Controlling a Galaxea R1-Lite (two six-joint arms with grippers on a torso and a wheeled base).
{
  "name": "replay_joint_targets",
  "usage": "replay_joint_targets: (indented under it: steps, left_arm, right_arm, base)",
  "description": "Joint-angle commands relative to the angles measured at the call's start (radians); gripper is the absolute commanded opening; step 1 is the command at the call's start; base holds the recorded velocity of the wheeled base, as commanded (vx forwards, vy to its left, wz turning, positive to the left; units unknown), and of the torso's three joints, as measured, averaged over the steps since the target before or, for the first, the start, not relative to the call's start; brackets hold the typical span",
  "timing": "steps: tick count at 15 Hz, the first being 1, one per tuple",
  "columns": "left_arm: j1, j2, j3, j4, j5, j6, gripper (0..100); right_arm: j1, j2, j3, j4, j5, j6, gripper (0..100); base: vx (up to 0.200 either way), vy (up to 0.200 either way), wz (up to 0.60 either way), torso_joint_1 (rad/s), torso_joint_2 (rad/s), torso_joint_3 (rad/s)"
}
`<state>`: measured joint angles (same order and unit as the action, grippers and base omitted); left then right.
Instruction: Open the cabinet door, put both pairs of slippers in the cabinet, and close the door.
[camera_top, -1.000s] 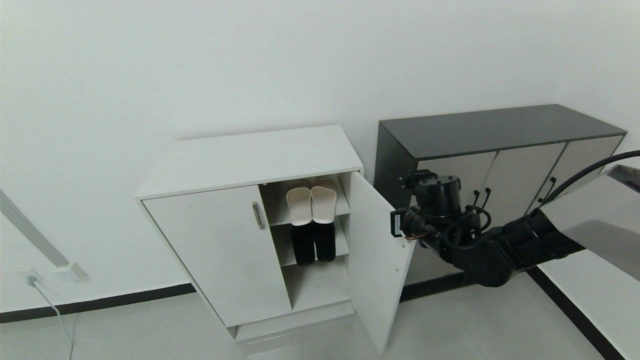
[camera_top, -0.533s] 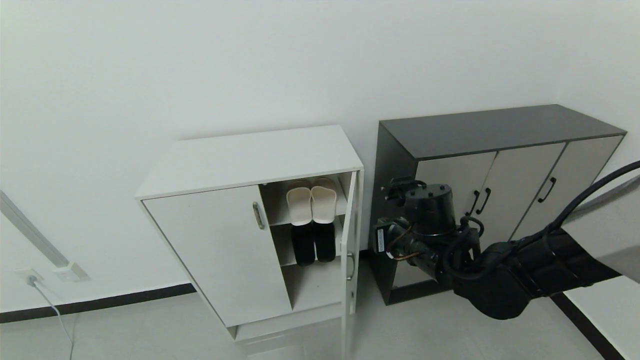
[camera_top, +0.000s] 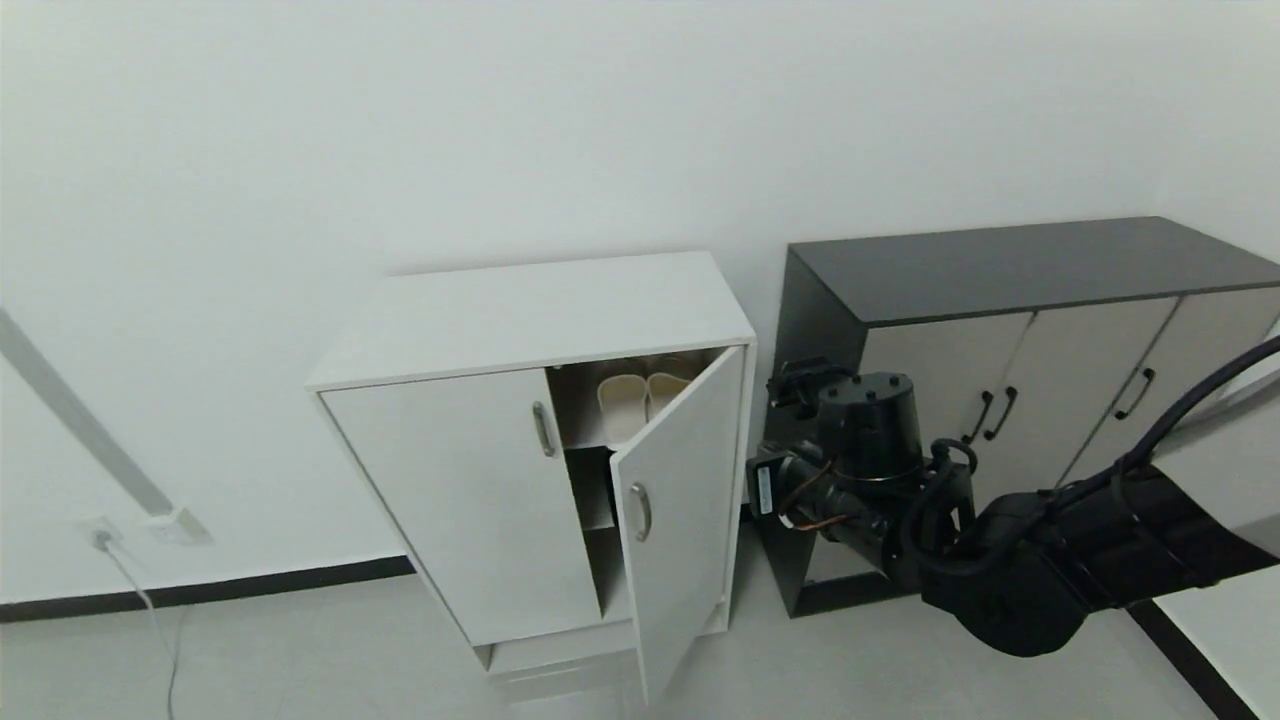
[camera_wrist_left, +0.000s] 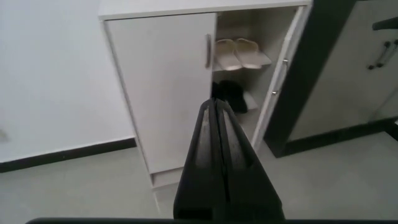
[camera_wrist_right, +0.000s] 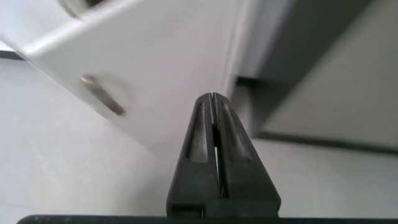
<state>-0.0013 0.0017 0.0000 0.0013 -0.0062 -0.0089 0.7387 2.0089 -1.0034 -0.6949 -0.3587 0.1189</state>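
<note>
The cabinet door (camera_top: 675, 500) hangs half open. White slippers (camera_top: 620, 405) sit high inside, with black slippers (camera_wrist_left: 231, 92) under them at 6 o'clock. The left gripper (camera_wrist_left: 214, 107) and right gripper (camera_wrist_right: 214, 101) are pinched tight, holding nothing.

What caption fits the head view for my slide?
Right arm beside the partly open door of the white cabinet, cream slippers visible inside.

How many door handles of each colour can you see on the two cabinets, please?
Silver handles, on the white cabinet: 2
Black handles, on the dark cabinet: 3
Total: 5
</note>
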Motion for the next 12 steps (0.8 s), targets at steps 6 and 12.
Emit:
replay_joint_targets:
  steps: [6, 12]
  left_arm:
    - [0.0, 0.0, 0.0, 0.0, 0.0, 0.0, 0]
    - [0.0, 0.0, 0.0, 0.0, 0.0, 0.0, 0]
  right_arm:
    - [0.001, -0.002, 0.075, -0.078, 0.064, -0.019, 0]
    - [-0.035, -0.029, 0.273, -0.225, 0.343, -0.073, 0]
  base:
    - [0.0, 0.0, 0.2, 0.005, 0.0, 0.0]
    - [0.0, 0.0, 0.0, 0.0, 0.0, 0.0]
